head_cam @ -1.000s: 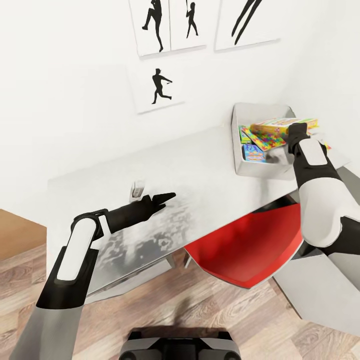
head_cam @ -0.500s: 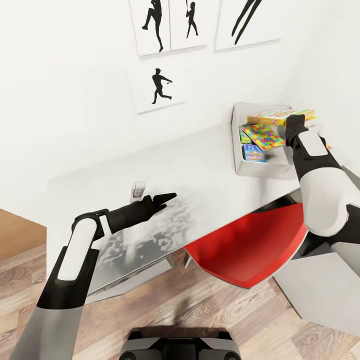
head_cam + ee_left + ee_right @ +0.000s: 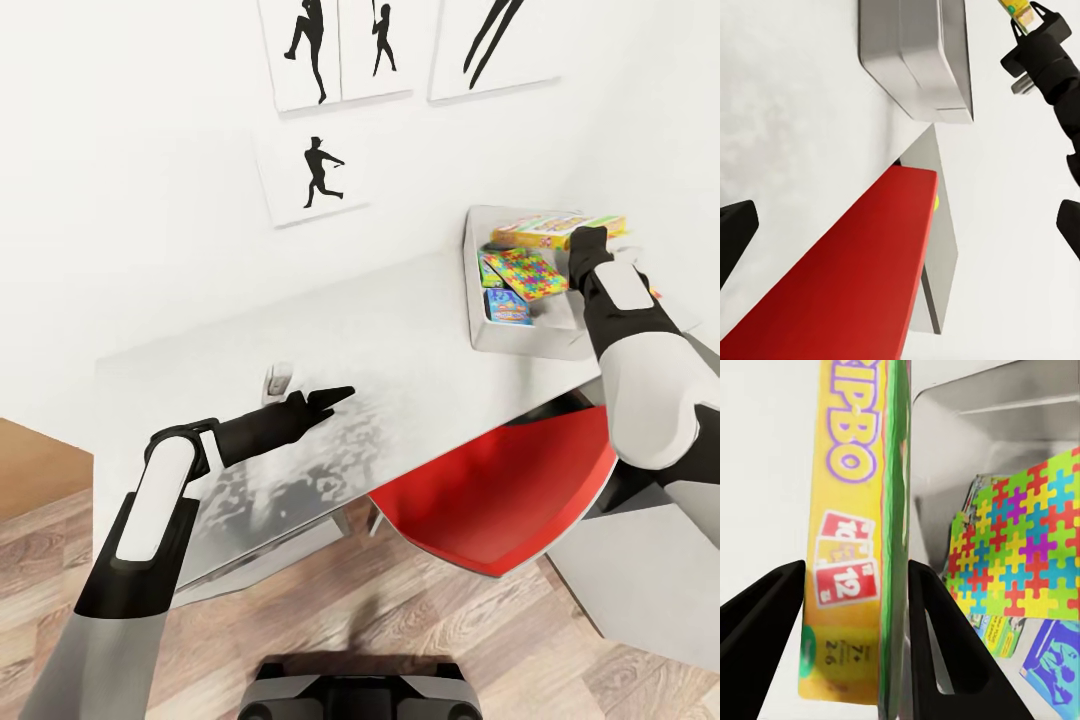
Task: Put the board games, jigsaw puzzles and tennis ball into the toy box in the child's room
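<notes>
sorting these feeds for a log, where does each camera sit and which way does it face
Head view: on the robot's head, facing down over the table and toy box; both arms show.
Left wrist view: by the left end effector, facing across the table to the red chair.
Right wrist view: by the right end effector, shut on the yellow board game over the box.
Shared: all three show the toy box.
</notes>
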You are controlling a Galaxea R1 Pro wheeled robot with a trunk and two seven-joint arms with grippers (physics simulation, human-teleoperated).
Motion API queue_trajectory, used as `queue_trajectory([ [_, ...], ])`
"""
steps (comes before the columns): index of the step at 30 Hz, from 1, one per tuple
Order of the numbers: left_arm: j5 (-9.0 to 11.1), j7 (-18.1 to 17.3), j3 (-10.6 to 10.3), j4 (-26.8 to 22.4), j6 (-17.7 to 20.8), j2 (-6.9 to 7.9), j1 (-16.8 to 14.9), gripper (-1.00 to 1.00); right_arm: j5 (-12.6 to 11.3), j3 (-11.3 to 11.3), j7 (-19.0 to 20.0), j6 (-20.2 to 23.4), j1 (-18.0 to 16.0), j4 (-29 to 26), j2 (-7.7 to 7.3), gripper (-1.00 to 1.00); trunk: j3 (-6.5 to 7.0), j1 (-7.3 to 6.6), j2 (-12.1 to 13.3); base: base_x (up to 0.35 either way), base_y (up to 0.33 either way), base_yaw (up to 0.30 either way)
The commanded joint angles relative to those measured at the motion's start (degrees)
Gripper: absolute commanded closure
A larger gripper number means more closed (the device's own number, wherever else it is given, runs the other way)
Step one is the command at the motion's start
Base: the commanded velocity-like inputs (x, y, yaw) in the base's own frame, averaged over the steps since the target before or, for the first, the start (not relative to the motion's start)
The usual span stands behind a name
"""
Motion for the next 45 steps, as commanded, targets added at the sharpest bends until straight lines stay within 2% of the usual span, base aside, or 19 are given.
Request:
queue_trajectory([
  [1, 0.26, 0.25, 0.02, -0.02, 0.22, -0.03, -0.03, -1.0, -0.61, 0.01, -0.14, -0.11, -0.05, 0.23, 0.02, 1.0, -0.08, 0.03, -0.09, 0.0, 0.0, 0.0],
  [28, 0.26, 0.27, -0.1, -0.05, 0.22, -0.03, 0.0, -1.0, -0.64, -0.05, -0.01, -1.35, -0.28, 4.27, 0.12, 1.0, -0.08, 0.03, -0.09, 0.0, 0.0, 0.0],
  [45, 0.26, 0.27, -0.1, -0.03, 0.22, -0.03, 0.0, -1.0, -0.69, -0.05, -0.01, -1.9, -0.28, 4.77, 0.07, 1.0, -0.08, 0.03, -0.09, 0.0, 0.0, 0.0],
])
